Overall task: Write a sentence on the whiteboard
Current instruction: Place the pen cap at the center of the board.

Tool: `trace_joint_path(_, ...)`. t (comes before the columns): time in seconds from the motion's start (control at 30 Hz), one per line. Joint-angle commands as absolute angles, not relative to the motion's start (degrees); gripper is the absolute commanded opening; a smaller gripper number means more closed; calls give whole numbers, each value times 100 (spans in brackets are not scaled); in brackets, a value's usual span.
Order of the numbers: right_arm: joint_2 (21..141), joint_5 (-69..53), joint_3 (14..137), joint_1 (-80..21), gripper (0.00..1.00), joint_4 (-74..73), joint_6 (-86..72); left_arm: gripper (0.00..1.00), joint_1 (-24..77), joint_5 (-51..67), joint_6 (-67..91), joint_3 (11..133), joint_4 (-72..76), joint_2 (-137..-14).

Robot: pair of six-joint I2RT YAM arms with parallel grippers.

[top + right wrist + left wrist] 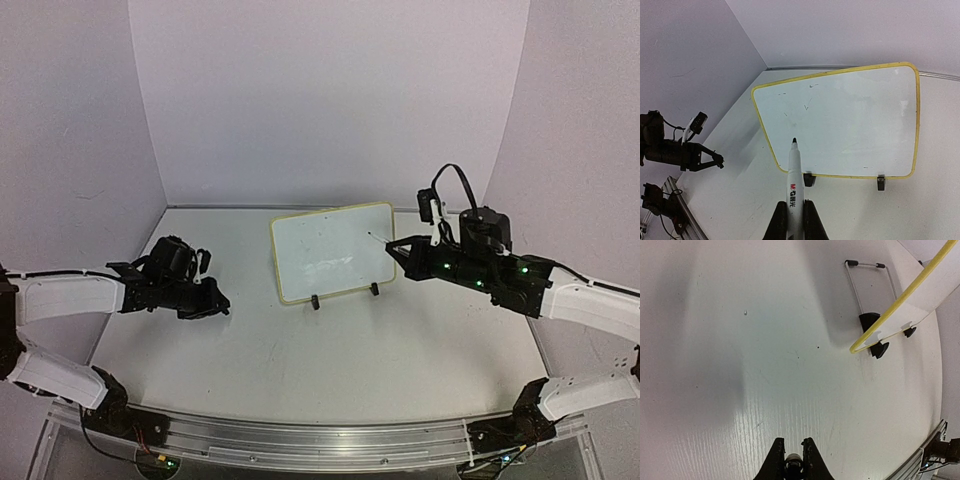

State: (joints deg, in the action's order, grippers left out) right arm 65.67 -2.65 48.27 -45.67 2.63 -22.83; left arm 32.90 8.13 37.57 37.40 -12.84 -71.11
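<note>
Right gripper (794,209) clamps the marker (795,170), tip aimed at the propped-up whiteboard (850,115), ready to write. Left gripper (793,444) is parked out of the way on the left, fingers nearly together.

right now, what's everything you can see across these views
whiteboard: one, white with pale yellow rim, standing at the far middle of the table, face bare but for faint marks
clip feet: two, black, at the board's bottom edge
wire stand: one, grey with black tips, behind the board
marker: one, white body, black tip, uncapped, pointing at the board
table: one, white, under everything
right gripper: one, black, shut on the marker, to the right of the board
left gripper: one, black, over bare table left of the board, fingers close together, open or shut unclear
</note>
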Motion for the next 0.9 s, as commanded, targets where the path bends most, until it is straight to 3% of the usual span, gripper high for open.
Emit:
trace_joint_path(0.0, 6592, -343, 5039, -4556, 0, 242, -2108, 3, 3377, 1126, 3829, 3710, -739, -7581)
trace_joint_path(0.5, 6954, -439, 5223, -4558, 0, 314, -2109, 10, 3604, 1336, 3789, 3938, -585, -8657)
trace_joint_path(0.87, 6878, -478, 5170, -4566, 0, 317, -2143, 42, 3604, 1315, 3731, 4003, -717, -8507)
